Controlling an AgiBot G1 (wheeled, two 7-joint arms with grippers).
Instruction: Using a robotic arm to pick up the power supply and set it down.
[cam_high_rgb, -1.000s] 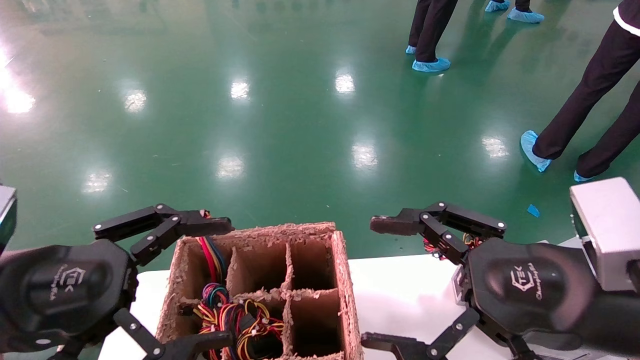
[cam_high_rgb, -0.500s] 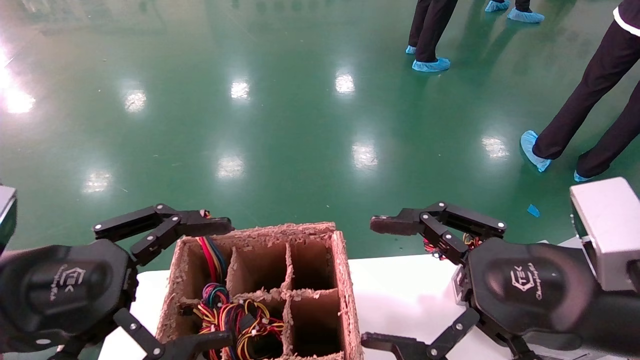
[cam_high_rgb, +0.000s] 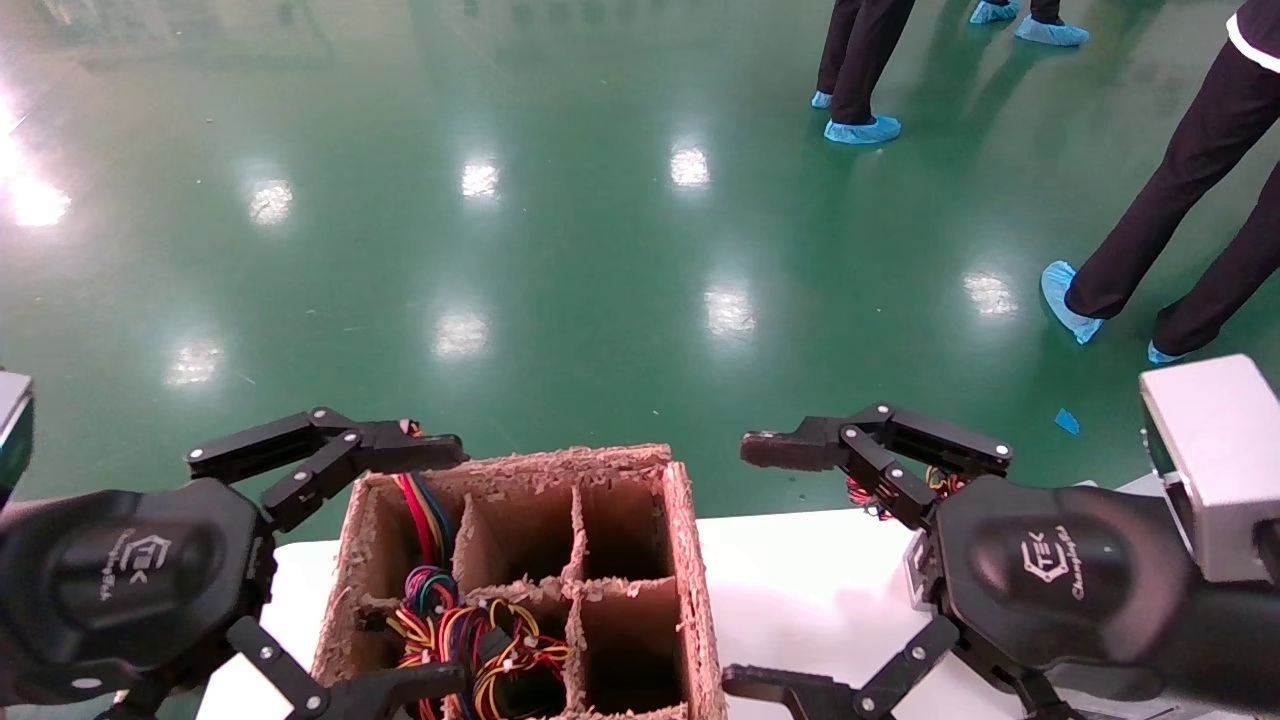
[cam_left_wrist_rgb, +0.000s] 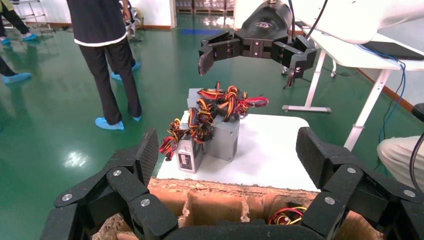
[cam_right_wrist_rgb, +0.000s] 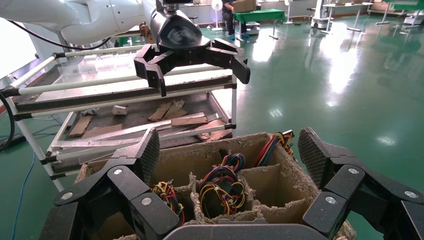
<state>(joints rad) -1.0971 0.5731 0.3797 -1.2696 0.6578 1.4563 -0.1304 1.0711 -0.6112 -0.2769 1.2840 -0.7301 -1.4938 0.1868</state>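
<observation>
Three silver-grey power supplies stand close together on the white table (cam_left_wrist_rgb: 272, 145), with red, yellow and black wires (cam_left_wrist_rgb: 220, 102) piled on top. My right gripper (cam_high_rgb: 752, 566) hangs open above them and hides them in the head view, apart from a few wire ends (cam_high_rgb: 862, 495). My left gripper (cam_high_rgb: 440, 566) stands open over the brown cardboard divider box (cam_high_rgb: 692, 560). Coloured wire bundles (cam_high_rgb: 470, 630) fill its left compartments. Both grippers are empty.
People in dark trousers and blue shoe covers (cam_high_rgb: 1170, 200) stand on the green floor beyond the table, one close to its far side (cam_left_wrist_rgb: 107, 50). A metal rack holding cardboard scraps (cam_right_wrist_rgb: 125, 117) stands on the box's left. A white desk (cam_left_wrist_rgb: 370, 30) is on the right.
</observation>
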